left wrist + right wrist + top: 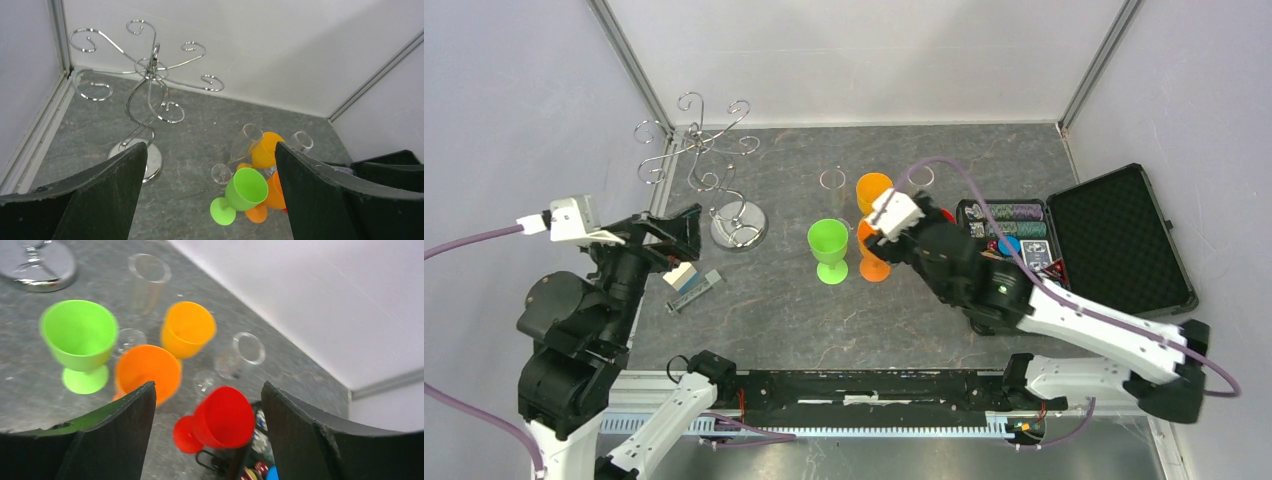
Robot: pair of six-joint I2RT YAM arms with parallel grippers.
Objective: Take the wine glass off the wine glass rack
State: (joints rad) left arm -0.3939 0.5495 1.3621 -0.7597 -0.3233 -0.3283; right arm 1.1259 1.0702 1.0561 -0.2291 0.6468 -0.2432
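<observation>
The silver wire wine glass rack (712, 165) stands at the back left on a round shiny base; the hooks I see carry no glass. It also shows in the left wrist view (150, 75). Several glasses stand mid-table: a green one (829, 248), an orange one (871, 262), a yellow-orange one (873, 188) and two clear ones (832, 180). My left gripper (679, 232) is open and empty, near the rack's base (210, 147). My right gripper (914, 225) is open above a red glass (222, 417), which stands on the table well beyond the fingers.
An open black case (1114, 240) with poker chips lies at the right, close to the red glass. A small white-and-blue box (684, 274) and a grey strip (694, 293) lie left of centre. Enclosure walls stand behind and to both sides.
</observation>
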